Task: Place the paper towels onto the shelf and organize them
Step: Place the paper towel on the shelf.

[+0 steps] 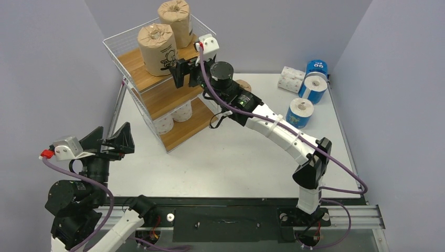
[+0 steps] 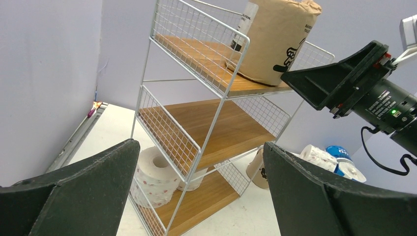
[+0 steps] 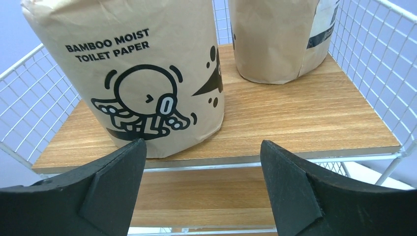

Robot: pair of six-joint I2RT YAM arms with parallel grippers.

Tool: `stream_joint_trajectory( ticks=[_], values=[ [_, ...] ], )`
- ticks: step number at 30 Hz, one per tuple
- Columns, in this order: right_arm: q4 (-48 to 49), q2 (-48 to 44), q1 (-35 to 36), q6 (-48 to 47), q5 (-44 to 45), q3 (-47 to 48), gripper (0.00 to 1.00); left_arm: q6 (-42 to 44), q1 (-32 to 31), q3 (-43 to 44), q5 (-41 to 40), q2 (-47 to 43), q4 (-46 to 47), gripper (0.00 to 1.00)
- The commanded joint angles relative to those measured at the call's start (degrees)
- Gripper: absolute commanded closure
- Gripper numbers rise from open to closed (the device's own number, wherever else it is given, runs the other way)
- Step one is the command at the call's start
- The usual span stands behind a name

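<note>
The shelf (image 1: 137, 64) stands at the back left. Two brown-wrapped rolls (image 1: 157, 48) (image 1: 176, 21) stand upright on its top board. Two white rolls (image 1: 182, 111) (image 1: 163, 123) sit on the bottom board, and the middle board is bare. My right gripper (image 1: 177, 73) is open and empty at the top tier's front edge, just beside the nearer brown roll (image 3: 133, 73); its own view (image 3: 202, 152) shows the jaws spread. My left gripper (image 1: 113, 137) is open and empty, raised high at the front left of the shelf (image 2: 196, 98).
A third brown roll (image 1: 243, 85) stands on the table behind my right arm. One white roll (image 1: 291, 79) and three blue-wrapped rolls (image 1: 316, 67) (image 1: 314, 86) (image 1: 300, 113) sit at the back right. Grey walls close in left, back and right.
</note>
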Motion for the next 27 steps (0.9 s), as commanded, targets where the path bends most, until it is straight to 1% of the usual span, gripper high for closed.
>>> stream_joint_trajectory(
  ticks=[1,6,8,11,15,27],
  values=[
    [0.07,0.76,0.49,-2.11,0.81,5.93,0.2,0.08,0.2,-0.19,0.11,-0.15,0.1,0.04],
    [1.3,1.32,0.55,-2.08,0.6,6.73,0.2,-0.78,0.29,-0.77,0.28,-0.81,-0.96,0.04],
    [1.05,2.29,0.56,-2.06,0.43,8.48,0.2,-1.04,0.27,-1.09,0.34,-0.96,-1.11,0.04],
    [-1.85,5.28,0.49,-2.11,0.08,13.4,0.21,-1.39,0.24,-1.47,0.65,-1.12,-1.4,0.04],
    [-2.79,7.36,0.34,-1.92,0.01,15.14,0.22,-2.03,0.18,-2.22,0.86,-1.7,-1.44,0.04],
    [1.0,10.69,0.21,-1.18,-0.25,15.89,0.33,-3.1,0.21,-3.19,1.34,-2.96,-2.55,0.04]
  ],
)
